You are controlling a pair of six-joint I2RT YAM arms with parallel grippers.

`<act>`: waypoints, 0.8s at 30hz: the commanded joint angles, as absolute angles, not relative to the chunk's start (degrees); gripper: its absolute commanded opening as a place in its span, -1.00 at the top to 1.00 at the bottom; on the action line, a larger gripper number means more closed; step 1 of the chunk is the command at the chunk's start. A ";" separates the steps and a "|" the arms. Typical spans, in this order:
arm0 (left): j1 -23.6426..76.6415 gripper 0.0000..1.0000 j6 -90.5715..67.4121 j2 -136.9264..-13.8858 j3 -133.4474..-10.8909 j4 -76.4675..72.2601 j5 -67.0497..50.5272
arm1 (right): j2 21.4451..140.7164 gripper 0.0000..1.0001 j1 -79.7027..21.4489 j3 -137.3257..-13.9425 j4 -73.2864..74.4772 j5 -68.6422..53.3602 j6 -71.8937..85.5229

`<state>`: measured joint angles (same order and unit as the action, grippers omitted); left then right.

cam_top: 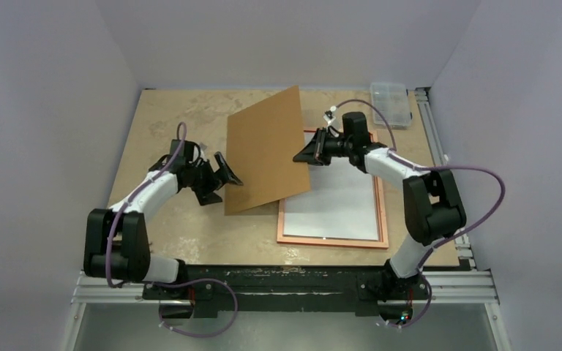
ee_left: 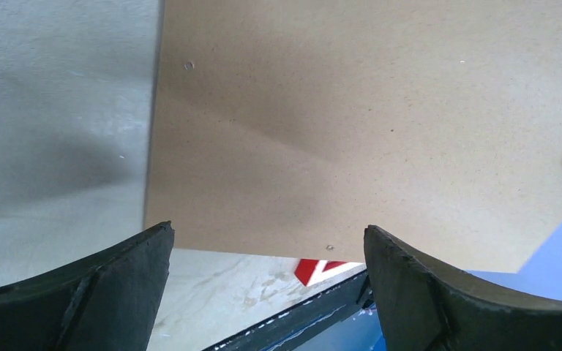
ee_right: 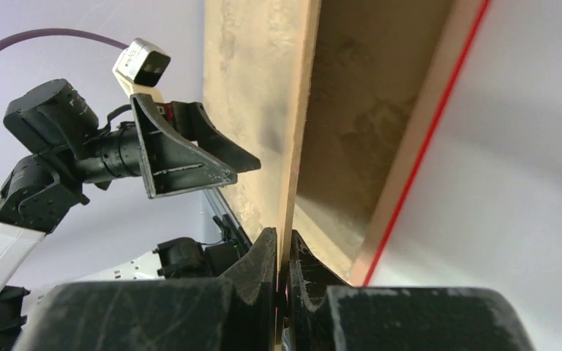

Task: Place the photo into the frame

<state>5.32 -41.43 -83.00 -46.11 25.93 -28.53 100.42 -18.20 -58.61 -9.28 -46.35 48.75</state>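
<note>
Firmly my right gripper (cam_top: 304,156) pinches the tilted board (cam_top: 263,146) at three o'clock; left gripper (cam_top: 223,179) gapes (empty) at nine; photo (cam_top: 333,205) white-side up.

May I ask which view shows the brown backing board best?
Top external: the whole backing board shows, tilted, its right edge in the right gripper. Left wrist shows only part of its face; right wrist shows it edge-on between the jaws.
</note>
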 commanded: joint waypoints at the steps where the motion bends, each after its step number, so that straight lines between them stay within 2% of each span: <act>1: 6.39 -0.98 -41.83 -73.35 -49.85 28.34 -29.32 | 91.20 1.00 -18.37 -69.76 12.99 -41.57 35.39; 10: 11.48 -0.99 -42.11 -67.38 -58.92 35.37 -27.35 | 80.87 1.00 -17.92 -87.87 38.34 -23.95 26.62; 17: 15.36 -0.99 -43.49 -68.38 -60.88 35.88 -26.64 | 76.91 1.00 -17.82 -94.89 51.63 -9.14 21.15; 24: 18.58 -0.99 -44.85 -70.66 -64.00 37.03 -26.63 | 78.65 1.00 -17.82 -99.71 60.16 -8.02 19.10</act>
